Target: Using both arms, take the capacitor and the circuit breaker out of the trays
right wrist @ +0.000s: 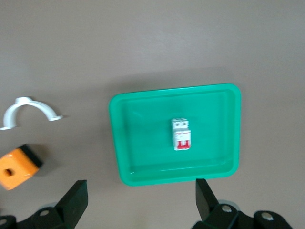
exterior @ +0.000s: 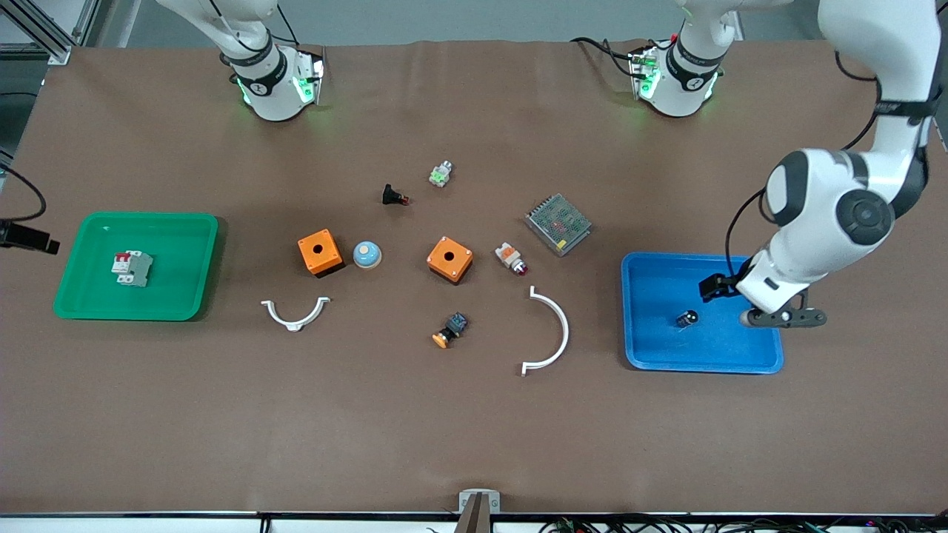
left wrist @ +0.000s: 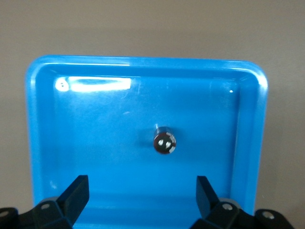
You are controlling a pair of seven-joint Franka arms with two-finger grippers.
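The capacitor (exterior: 686, 319), a tiny black cylinder with a shiny silver top, stands in the blue tray (exterior: 652, 348) at the left arm's end of the table. My left gripper (exterior: 752, 307) hovers open and empty over that tray's edge. In the left wrist view the capacitor (left wrist: 164, 142) sits mid-tray (left wrist: 47, 143), apart from the open left gripper (left wrist: 143, 191). The light-grey breaker (exterior: 132, 267) with red levers lies in the green tray (exterior: 89, 296) at the right arm's end. In the right wrist view the right gripper (right wrist: 141, 191) is open and empty, high above the table beside the green tray (right wrist: 143, 157) and breaker (right wrist: 181, 134).
Between the trays lie two orange boxes (exterior: 320, 252) (exterior: 449, 259), a blue dome (exterior: 366, 255), two white curved clamps (exterior: 295, 314) (exterior: 549, 333), a mesh power supply (exterior: 558, 223), a black button part (exterior: 394, 196), a white-and-orange switch (exterior: 511, 258) and an orange-capped button (exterior: 450, 329).
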